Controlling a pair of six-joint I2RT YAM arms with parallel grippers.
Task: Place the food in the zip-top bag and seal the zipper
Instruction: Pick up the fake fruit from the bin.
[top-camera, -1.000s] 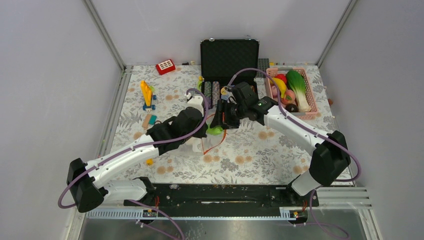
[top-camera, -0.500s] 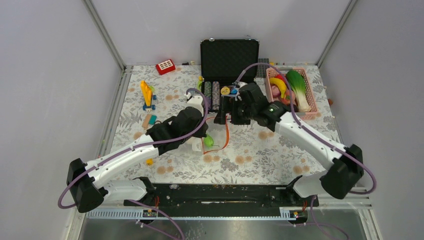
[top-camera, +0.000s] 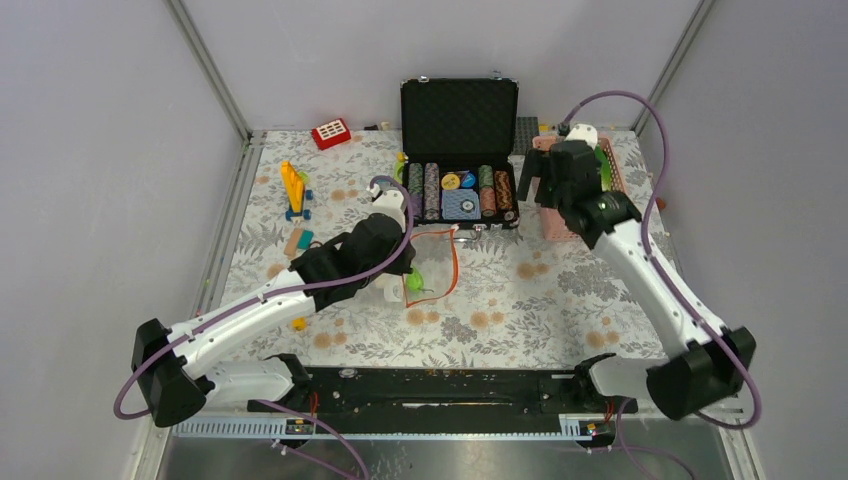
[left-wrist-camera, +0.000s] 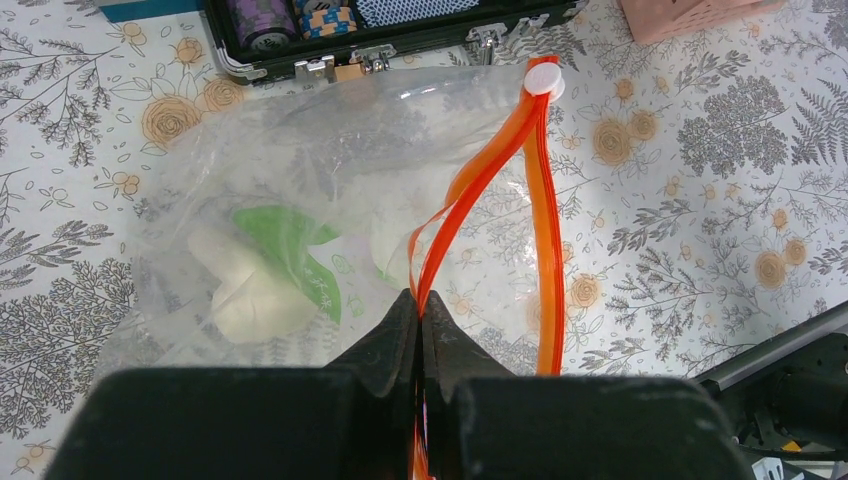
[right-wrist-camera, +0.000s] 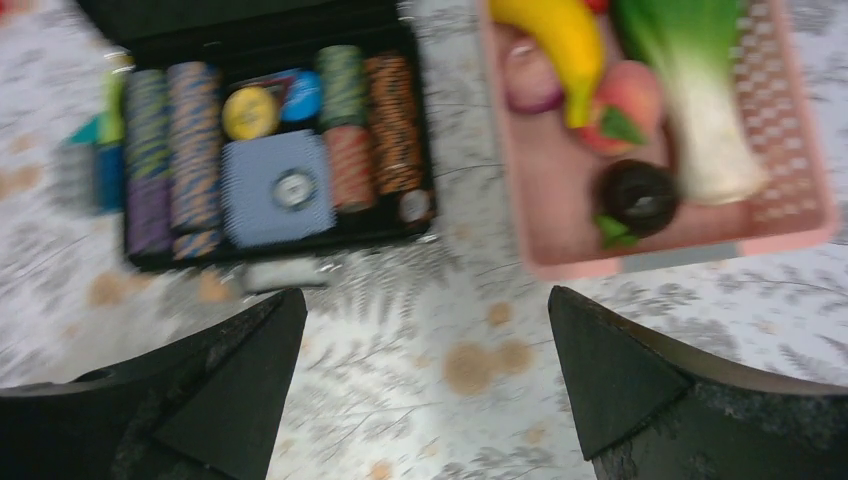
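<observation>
- Flowery cloth all over the table (top-camera: 560, 300), plain grey walls (top-camera: 90, 150) around it, and metal posts (top-camera: 208, 68) running up from the far corners.
- An open black case (top-camera: 460, 120) of poker chips (right-wrist-camera: 195, 150) sits mid far edge. A pink basket (right-wrist-camera: 700, 255) sits at the far right corner, with a banana (right-wrist-camera: 560, 45) and a leafy veg (right-wrist-camera: 700, 100) in it.
- The bag (left-wrist-camera: 330, 170) lies mid-table, just in front of the case. A green-and-white food piece (left-wrist-camera: 270, 270) is inside, and the orange zipper (left-wrist-camera: 545, 250) gapes, not sealed.
- The left gripper (left-wrist-camera: 420, 310) has its fingers pinched together on one zipper strip.
- The right gripper (right-wrist-camera: 425, 300) has its fingers spread wide with nothing between them, up over the table in front of the case and basket.
- Versus a second ago, the right gripper was at the bag's mouth with the green piece. Now it's swung off to the far right corner and the piece is in the bag. The left arm hasn't budged.
</observation>
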